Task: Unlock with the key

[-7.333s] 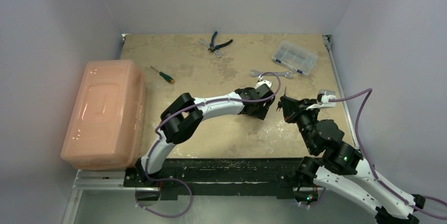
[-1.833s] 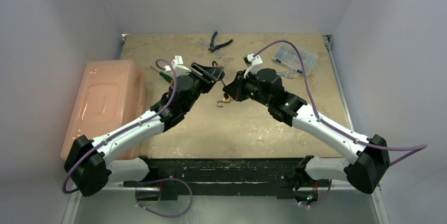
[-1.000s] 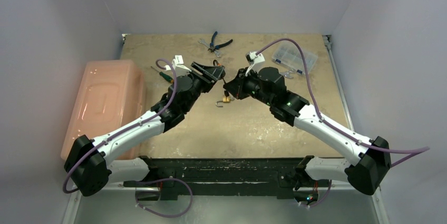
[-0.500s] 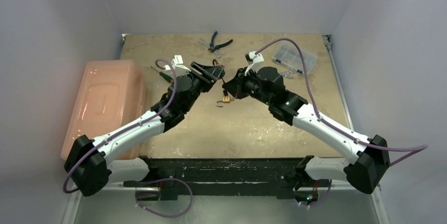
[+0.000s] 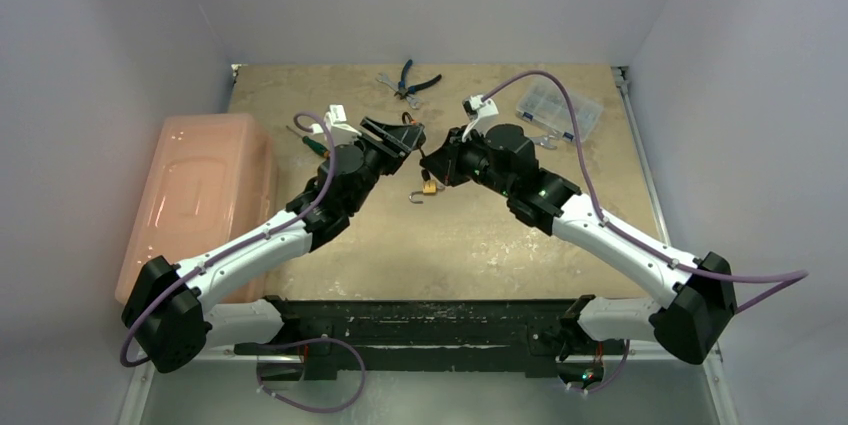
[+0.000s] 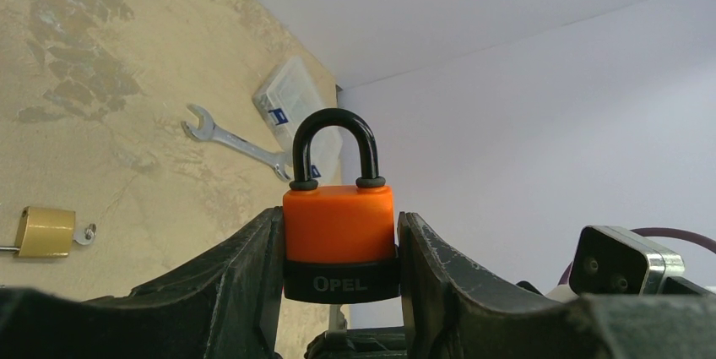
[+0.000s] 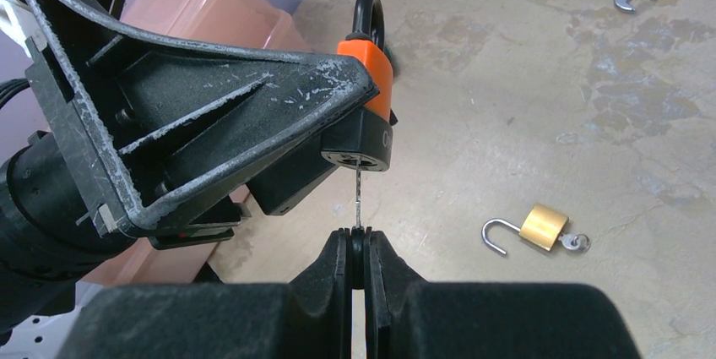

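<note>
R claw (image 7: 357,239) edged left vs prev frame, pinched tight on thin metal key (image 7: 358,194), tip at keyway. L claw (image 6: 340,217) clamps orange/black padlock (image 7: 376,80) mid-air, shackle closed. Open brass padlock (image 7: 542,225) lies on mottled desk (image 7: 507,106), bare desk round it.

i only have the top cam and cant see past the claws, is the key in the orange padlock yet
observer: Just starting. In the right wrist view the right claw pinches the key. Its tip meets the keyhole in the base of the orange padlock, and most of the blade is outside.
operator: ok and is it locked or popped
observer: Locked. The left wrist view shows the black shackle seated in both holes of the body. The left claw clamps that body by its sides.
</note>
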